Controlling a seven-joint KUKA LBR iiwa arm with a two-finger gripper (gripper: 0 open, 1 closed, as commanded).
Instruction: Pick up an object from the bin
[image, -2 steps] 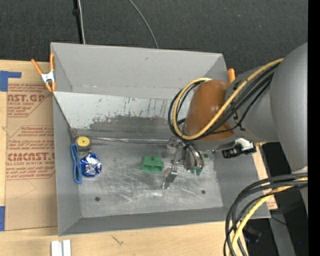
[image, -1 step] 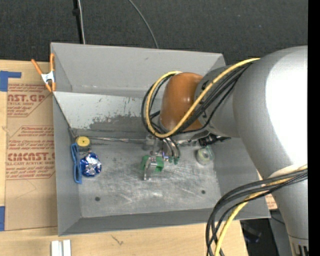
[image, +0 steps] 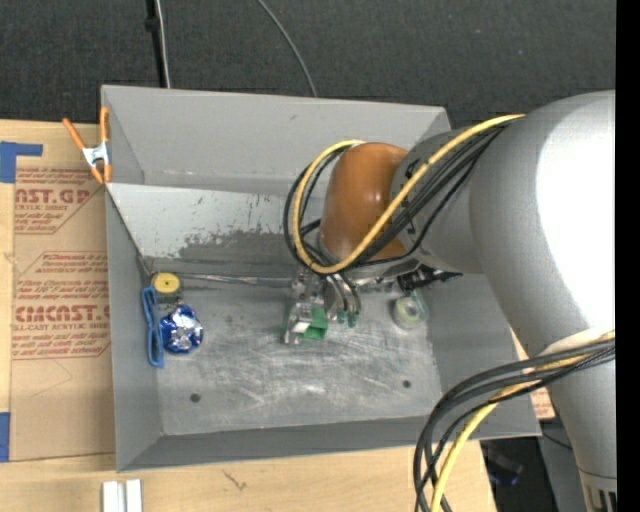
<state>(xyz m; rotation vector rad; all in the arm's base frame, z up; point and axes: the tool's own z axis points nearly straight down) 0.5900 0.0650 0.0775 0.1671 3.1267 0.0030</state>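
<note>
My gripper (image: 303, 322) reaches down onto the bin floor near its middle, below the orange dome. A small green object (image: 318, 328) lies at the fingertips, touching or between them; which of the two I cannot make out. A pale round object (image: 407, 311) sits on the floor a little to the right of the gripper.
At the bin's left side lie a blue tool with long handles (image: 152, 326), a shiny blue-and-silver crumpled ball (image: 183, 331) next to it, and a small yellow round piece (image: 165, 284) above them. The arm and its cables cover the bin's right part.
</note>
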